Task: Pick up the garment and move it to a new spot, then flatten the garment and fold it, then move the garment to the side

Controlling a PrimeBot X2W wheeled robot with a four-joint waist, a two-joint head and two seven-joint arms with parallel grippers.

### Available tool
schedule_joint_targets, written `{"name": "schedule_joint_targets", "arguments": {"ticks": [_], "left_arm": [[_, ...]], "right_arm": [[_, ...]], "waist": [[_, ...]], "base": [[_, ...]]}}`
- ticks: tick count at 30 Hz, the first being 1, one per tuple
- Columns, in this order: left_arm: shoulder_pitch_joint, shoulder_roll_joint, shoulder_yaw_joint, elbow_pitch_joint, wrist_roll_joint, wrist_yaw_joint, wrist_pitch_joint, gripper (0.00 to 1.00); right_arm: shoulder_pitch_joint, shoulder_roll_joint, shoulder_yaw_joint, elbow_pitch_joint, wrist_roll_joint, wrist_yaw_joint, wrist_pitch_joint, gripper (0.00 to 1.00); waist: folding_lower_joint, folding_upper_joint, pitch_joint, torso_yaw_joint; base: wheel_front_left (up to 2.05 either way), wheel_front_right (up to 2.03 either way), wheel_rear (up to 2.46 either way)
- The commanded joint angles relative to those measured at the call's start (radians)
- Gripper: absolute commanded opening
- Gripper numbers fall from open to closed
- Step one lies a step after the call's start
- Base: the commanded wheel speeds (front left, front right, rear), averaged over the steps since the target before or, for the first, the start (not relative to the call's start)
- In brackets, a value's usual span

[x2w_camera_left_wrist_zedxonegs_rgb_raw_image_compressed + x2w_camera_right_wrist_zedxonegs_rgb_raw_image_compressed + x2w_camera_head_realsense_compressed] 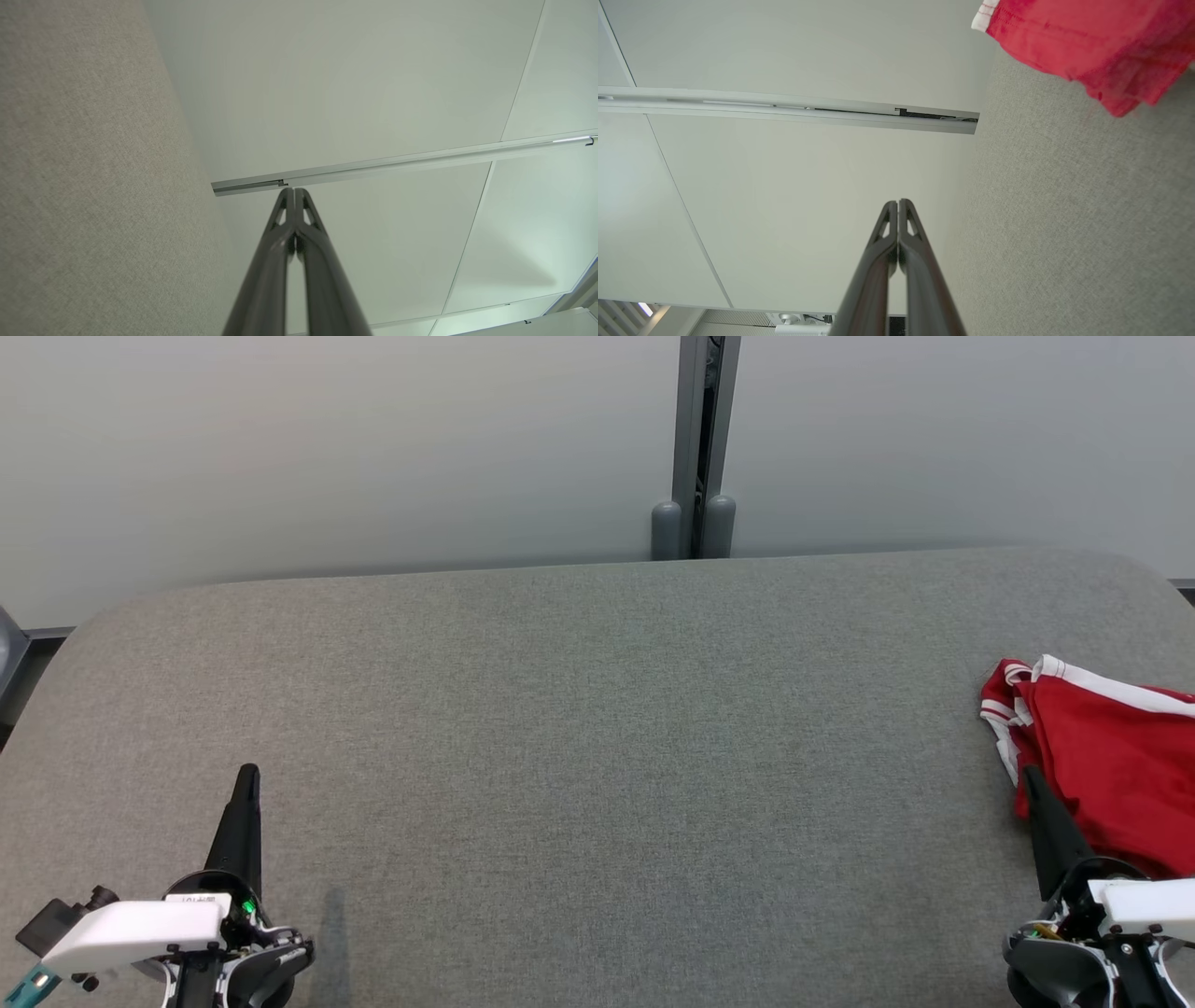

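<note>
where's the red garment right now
In the head view the red garment lies bunched on the grey table at the far right, just beside the shut right gripper.

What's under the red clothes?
The garment lies on the grey table. Its bunched folds cover the spot right beneath, so anything hidden there cannot be seen.

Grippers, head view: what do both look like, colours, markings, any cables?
Left gripper: two long black jaws tapering to a point, round black base, white housing, a small white label and a green light. Right gripper: the same black jaws and white housing, with thin yellowish wiring at its base. The wrist views show triangular cut-outs near the jaw tips.
</note>
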Motion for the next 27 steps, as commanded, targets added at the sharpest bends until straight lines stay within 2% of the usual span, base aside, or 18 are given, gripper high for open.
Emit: {"name": "schedule_joint_targets", "arguments": {"ticks": [1, 7, 27], "left_arm": [[-0.022, 0.001, 0.008, 0.0, -0.017, -0.006, 0.006, 0.0], [-0.025, -0.002, 0.017, 0.004, -0.049, -0.014, 0.016, 0.0], [-0.022, -0.003, 0.018, 0.004, -0.047, -0.013, 0.017, 0.0]], "right_arm": [[-0.015, -0.001, -0.006, 0.002, 0.018, 0.0, 0.008, 0.0], [-0.021, 0.002, -0.009, 0.01, 0.054, 0.0, 0.017, 0.0], [-0.02, 0.003, -0.01, 0.01, 0.049, 0.0, 0.02, 0.0]], "waist": [[0.0, -0.0001, 0.001, 0.0], [0.0, -0.0001, 0.004, -0.001], [0.0, -0.0001, 0.004, -0.001]], "base": [[0.0, 0.0, 0.0], [0.0, 0.0, 0.0], [0.0, 0.0, 0.0]]}}
